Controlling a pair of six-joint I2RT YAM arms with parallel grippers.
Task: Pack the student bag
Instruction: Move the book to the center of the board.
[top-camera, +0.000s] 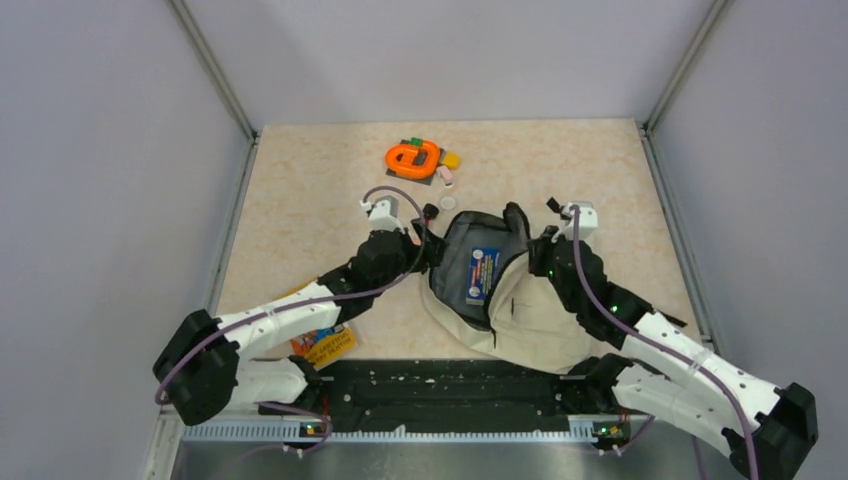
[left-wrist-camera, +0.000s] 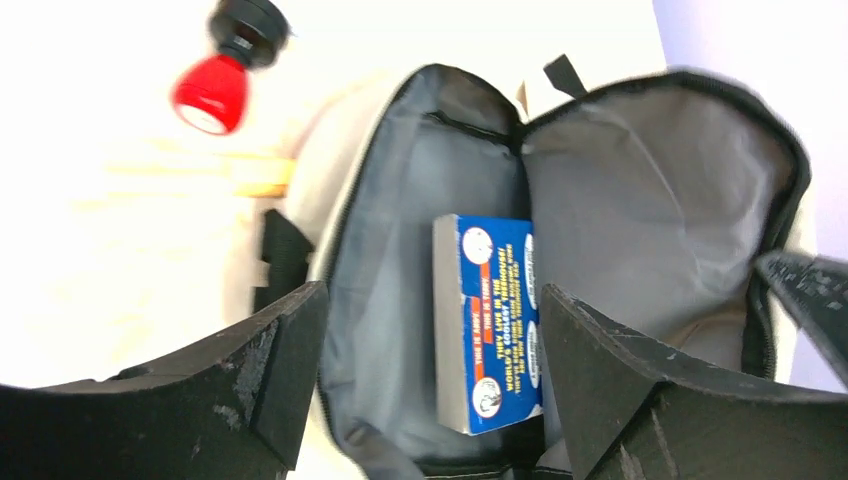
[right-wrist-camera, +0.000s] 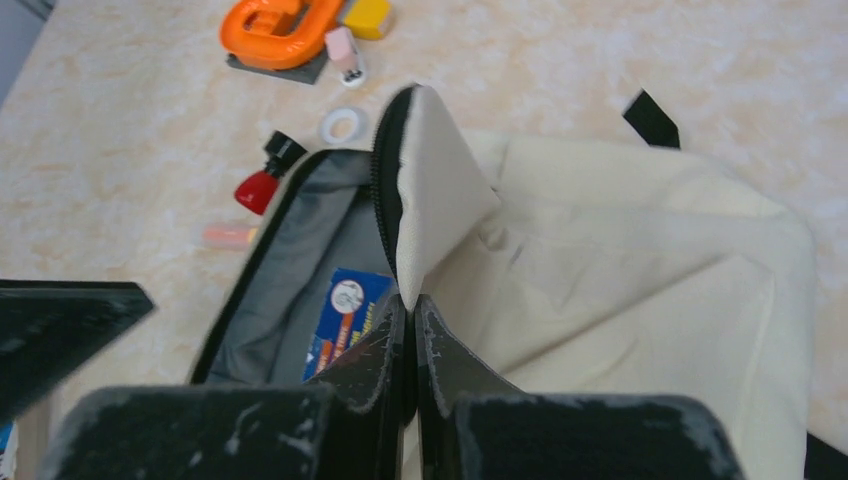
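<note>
Bag (top-camera: 520, 320) mid-table, mouth at its 11 o'clock end. Right gripper (right-wrist-camera: 410, 310) pinches flap (right-wrist-camera: 435, 190), propping mouth open. Left gripper (left-wrist-camera: 430, 330) wide, empty, over mouth. Book (left-wrist-camera: 495, 320) inside, lengthwise. Orange item (top-camera: 413, 158) at 12 o'clock, nearer left arm.

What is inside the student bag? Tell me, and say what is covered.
Inside the student bag, a blue paperback book lies on the grey lining. Nothing else shows; the part under the cream flap is hidden.
</note>
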